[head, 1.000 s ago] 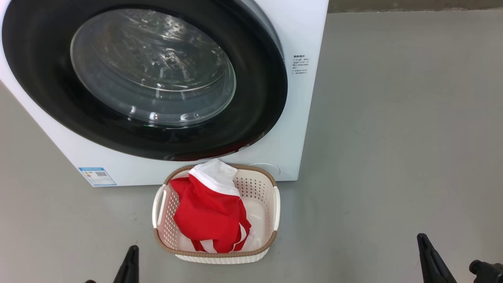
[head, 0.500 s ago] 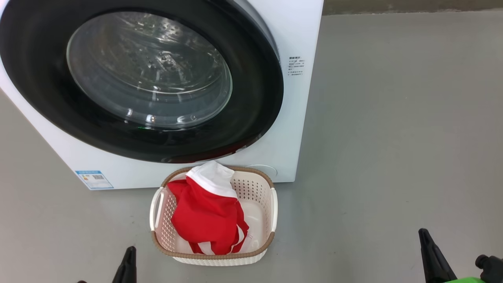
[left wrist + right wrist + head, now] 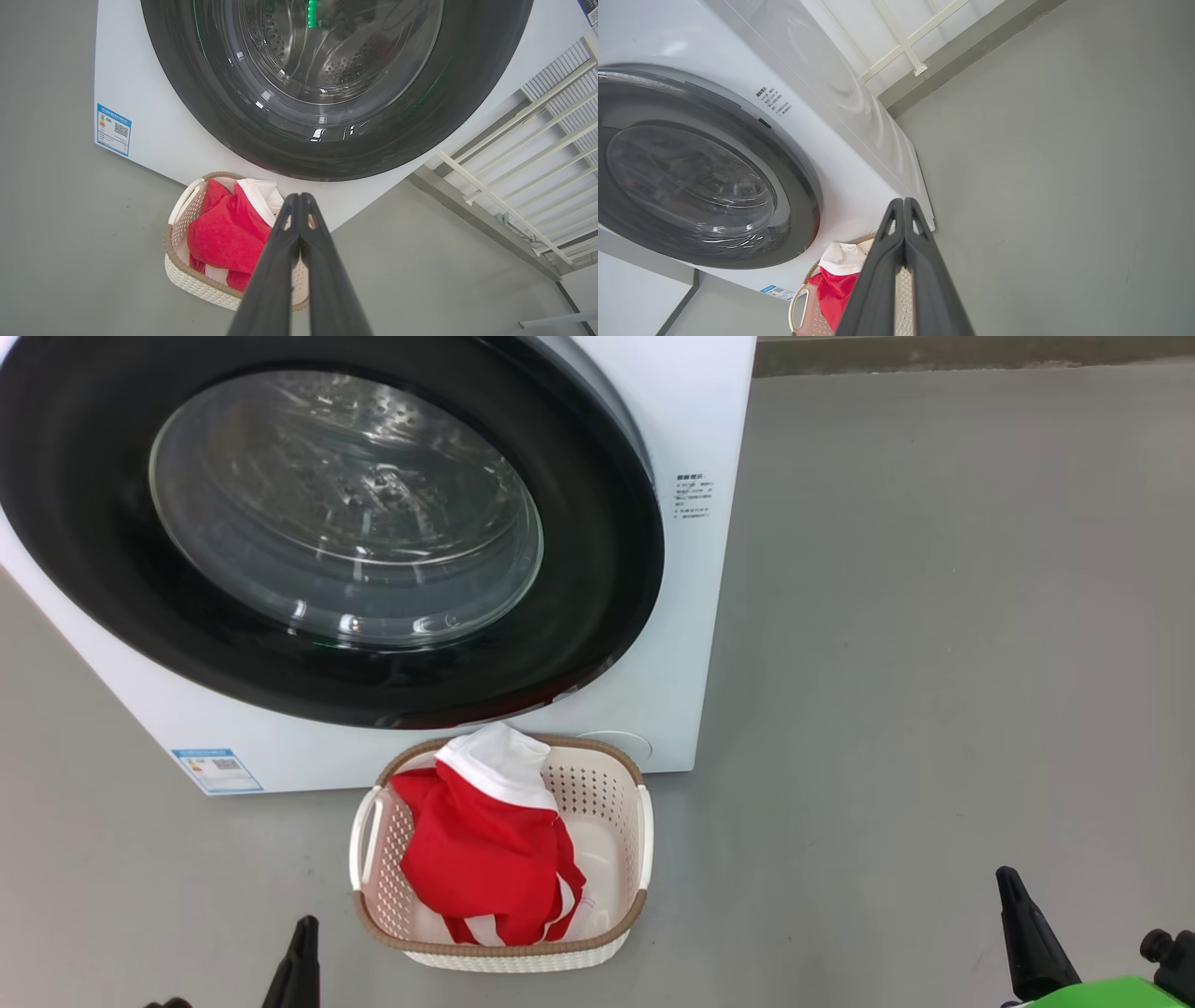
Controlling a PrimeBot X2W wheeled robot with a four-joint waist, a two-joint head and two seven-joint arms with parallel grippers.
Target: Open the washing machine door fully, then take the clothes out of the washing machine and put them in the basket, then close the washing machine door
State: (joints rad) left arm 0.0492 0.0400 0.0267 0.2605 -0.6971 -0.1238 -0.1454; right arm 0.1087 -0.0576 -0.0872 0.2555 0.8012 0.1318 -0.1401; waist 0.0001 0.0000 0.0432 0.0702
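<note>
The white washing machine (image 3: 695,635) stands on the floor with its black-rimmed washing machine door (image 3: 597,569) lying flat against its front. Through the glass the steel drum shows. Red clothes (image 3: 476,859) with white trim lie in the cream basket (image 3: 644,821), which sits on the floor right before the machine. My left gripper (image 3: 303,943) is low at the left of the basket, my right gripper (image 3: 1013,905) far off to its right. In the wrist views the left gripper (image 3: 299,198) and the right gripper (image 3: 903,203) are both shut, with nothing between the fingers.
Bare grey floor (image 3: 934,663) stretches to the right of the machine. A white barred rail (image 3: 514,177) runs along the wall beyond the machine. A blue label (image 3: 217,770) sits low on the machine's front. A green part (image 3: 1102,994) shows beside my right gripper.
The whole head picture has slid a little to the left, so the camera has moved. Door, basket and clothes stay as they were, and both grippers stay shut.
</note>
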